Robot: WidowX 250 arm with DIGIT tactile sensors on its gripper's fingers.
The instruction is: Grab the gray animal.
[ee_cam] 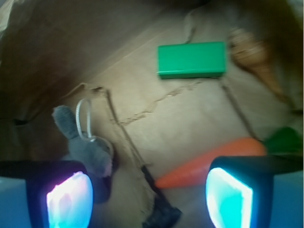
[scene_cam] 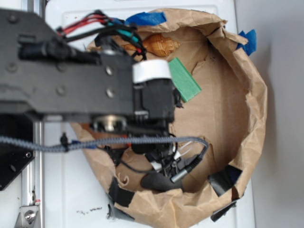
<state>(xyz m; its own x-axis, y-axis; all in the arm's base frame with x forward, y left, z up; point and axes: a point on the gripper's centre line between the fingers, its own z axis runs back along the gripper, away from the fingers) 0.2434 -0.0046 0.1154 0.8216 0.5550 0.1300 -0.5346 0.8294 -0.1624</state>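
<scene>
My gripper (ee_cam: 147,194) is spread wide, nothing between the pads. Left pad (ee_cam: 69,199) glows pink-white, right pad (ee_cam: 228,197) glows cyan, both at the bottom edge of the wrist view.

The gray animal (ee_cam: 88,149) lies on the brown paper floor (ee_cam: 156,118), just above and touching-close to my left pad, partly behind it. Its lighter limb or ear pokes up-left, and a thin white string loop (ee_cam: 83,118) sits on its upper side. Not in my grip; it sits off to the left side of the gap, not centered.

Rel. to the gray animal: the orange carrot (ee_cam: 213,159) lies to the right, tilted, its fat end running behind my right pad. A bit of green (ee_cam: 282,140) shows at that fat end. The green block (ee_cam: 191,59) is up and to the right, well apart. A tan shell-shaped toy (ee_cam: 254,54) is further right of the block, near the wall. A dark cable w/ a plug end (ee_cam: 161,213) runs down between my pads, right of the animal.

Outside view: my arm (scene_cam: 71,71) covers most of the paper bowl (scene_cam: 247,109), so the animal is hidden there. Green block (scene_cam: 185,78) and shell toy (scene_cam: 159,43) show past the wrist. Blue tape (scene_cam: 145,18) and black tape (scene_cam: 223,180) sit on the bowl's rim.
</scene>
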